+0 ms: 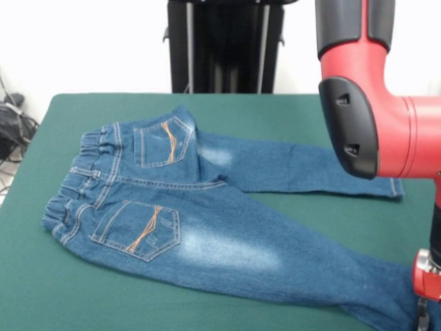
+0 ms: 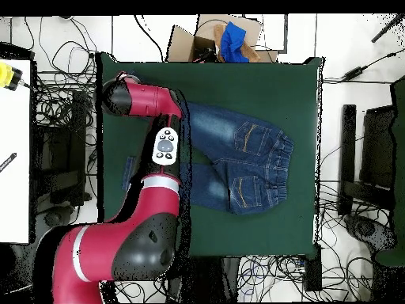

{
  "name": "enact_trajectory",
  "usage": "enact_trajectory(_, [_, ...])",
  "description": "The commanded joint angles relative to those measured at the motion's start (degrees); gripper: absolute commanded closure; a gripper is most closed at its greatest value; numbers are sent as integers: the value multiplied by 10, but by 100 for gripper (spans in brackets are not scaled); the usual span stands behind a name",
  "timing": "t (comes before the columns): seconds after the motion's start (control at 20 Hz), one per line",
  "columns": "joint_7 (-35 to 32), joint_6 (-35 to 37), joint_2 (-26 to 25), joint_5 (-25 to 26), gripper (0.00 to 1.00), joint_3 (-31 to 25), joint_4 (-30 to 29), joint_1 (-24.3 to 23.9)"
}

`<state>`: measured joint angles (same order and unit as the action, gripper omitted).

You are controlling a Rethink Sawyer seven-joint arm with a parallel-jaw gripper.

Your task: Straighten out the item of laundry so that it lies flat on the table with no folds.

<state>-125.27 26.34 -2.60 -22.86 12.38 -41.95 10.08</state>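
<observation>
The jeans look soft, limp and light; I'd pinch a leg hem at lower right. My gripper's opening: cannot tell.

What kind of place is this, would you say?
Probably a robotics lab: a red robot arm reaches over a green-covered table holding jeans, with tangled cables on the floor around it.

A cardboard box holding a blue cloth sat just beyond the table's far edge. Tangled cables covered the floor. A white bench carried a yellow tool. Black equipment stood opposite.
</observation>
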Motion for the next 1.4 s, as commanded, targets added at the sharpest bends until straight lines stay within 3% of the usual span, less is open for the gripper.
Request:
enact_trajectory(0.05, [-71,13,-35,-1,0,-71,-74,-9])
enact_trajectory(0.35, [-47,20,2,1,0,-92,-115,-26])
enact_trajectory(0.65, [8,62,135,10,0,-119,-255,-66])
enact_trajectory(0.85, [49,91,198,18,0,-141,-316,-108])
enact_trajectory(1.05, [79,102,229,36,0,-163,-350,-147])
enact_trajectory(1.4, [86,84,239,73,0,-201,-381,-188])
